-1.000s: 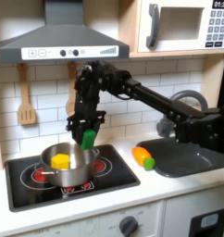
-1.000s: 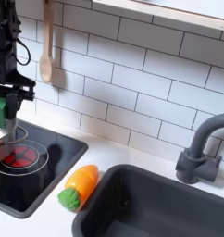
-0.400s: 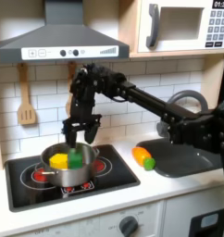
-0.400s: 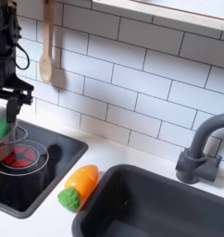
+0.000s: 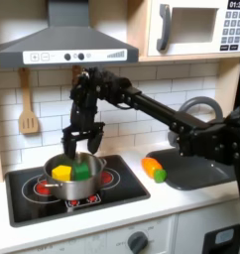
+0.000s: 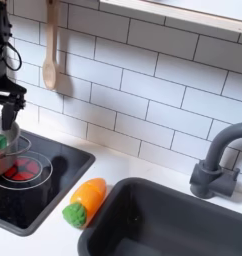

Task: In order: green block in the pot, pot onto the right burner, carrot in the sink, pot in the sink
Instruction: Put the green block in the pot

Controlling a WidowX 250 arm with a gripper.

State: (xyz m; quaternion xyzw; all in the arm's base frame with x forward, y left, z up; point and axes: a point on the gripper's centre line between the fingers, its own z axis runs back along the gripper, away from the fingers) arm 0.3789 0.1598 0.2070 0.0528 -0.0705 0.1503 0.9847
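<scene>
The silver pot (image 5: 74, 179) stands on the black cooktop (image 5: 122, 193), over the burner on the first exterior view's left. Inside it lie the green block (image 5: 81, 171) and a yellow toy piece (image 5: 62, 173). My gripper (image 5: 81, 147) hangs just above the pot's rim, open, nothing between its fingers. The other red burner (image 5: 108, 179) shows beside the pot. The orange carrot (image 5: 154, 168) lies on the counter between cooktop and sink (image 5: 206, 171). In the second exterior view the gripper (image 6: 5, 112) and pot (image 6: 1, 160) sit at the left edge, and the carrot (image 6: 85, 200) lies beside the sink (image 6: 173, 225).
A dark arched faucet (image 6: 219, 158) stands behind the sink. A wooden spatula (image 5: 28, 117) hangs on the tiled wall to the left of the arm. The range hood (image 5: 62, 45) and a microwave (image 5: 196, 25) sit overhead.
The gripper lowered over the pot, opened and let the green block drop in beside the yellow piece. It has since drawn slightly to the first exterior view's left, empty.
</scene>
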